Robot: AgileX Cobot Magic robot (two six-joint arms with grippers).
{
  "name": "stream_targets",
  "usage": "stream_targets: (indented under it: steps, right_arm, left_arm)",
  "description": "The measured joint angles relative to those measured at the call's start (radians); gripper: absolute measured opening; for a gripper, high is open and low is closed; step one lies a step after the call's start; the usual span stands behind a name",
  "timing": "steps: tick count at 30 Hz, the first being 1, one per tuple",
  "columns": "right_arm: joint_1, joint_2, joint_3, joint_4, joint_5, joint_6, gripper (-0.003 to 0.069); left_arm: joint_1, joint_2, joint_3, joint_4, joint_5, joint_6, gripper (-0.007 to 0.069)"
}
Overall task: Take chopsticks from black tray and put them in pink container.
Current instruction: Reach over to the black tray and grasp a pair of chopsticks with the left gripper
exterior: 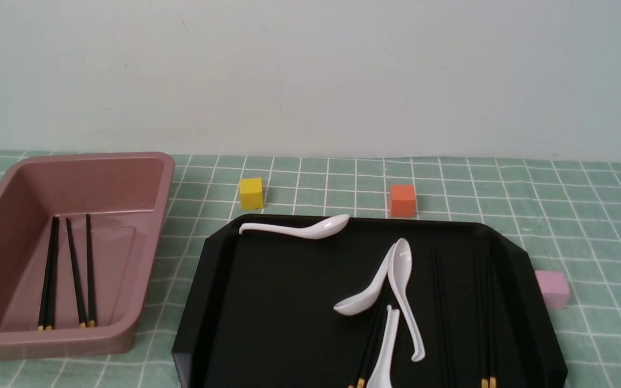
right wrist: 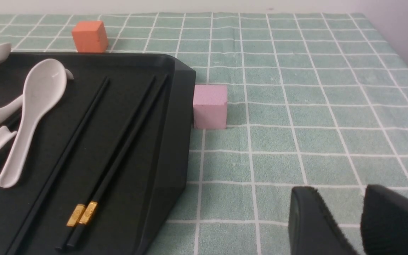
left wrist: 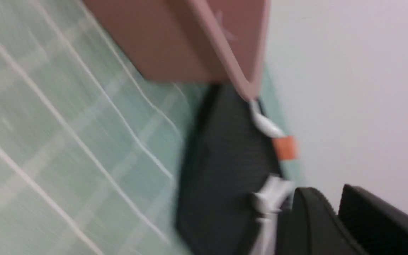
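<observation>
Likely hovering right gripper [right wrist: 342, 198], part-open & empty, at 4 o'clock of black tray [right wrist: 168, 170] for reaching chopsticks [right wrist: 117, 156]; left gripper [left wrist: 328, 191] blurred, cannot tell.

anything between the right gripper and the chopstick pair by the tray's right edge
Only the low rim of the black tray lies between the right gripper and those chopsticks. The pink cube sits farther back, off that line.

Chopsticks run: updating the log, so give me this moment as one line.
pink container: four chopsticks inside | black tray: more chopsticks, white spoons | left gripper: empty | right gripper: empty
</observation>
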Motion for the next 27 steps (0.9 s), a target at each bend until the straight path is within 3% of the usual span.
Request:
stream_targets:
  steps: [5, 20, 27]
  right_arm:
    - [0.000, 0.000, 0.000, 0.000, 0.000, 0.000, 0.0240]
    - [0.000, 0.000, 0.000, 0.000, 0.000, 0.000, 0.0240]
    - [0.000, 0.000, 0.000, 0.000, 0.000, 0.000, 0.0240]
  left_arm:
    - [0.000, 0.000, 0.000, -0.158, -0.019, -0.049, 0.0137]
    - [0.000, 0.000, 0.000, -0.184, -0.147, -0.055, 0.0145]
    - [0.000, 0.000, -0.005, -0.202, -0.173, -0.043, 0.0111]
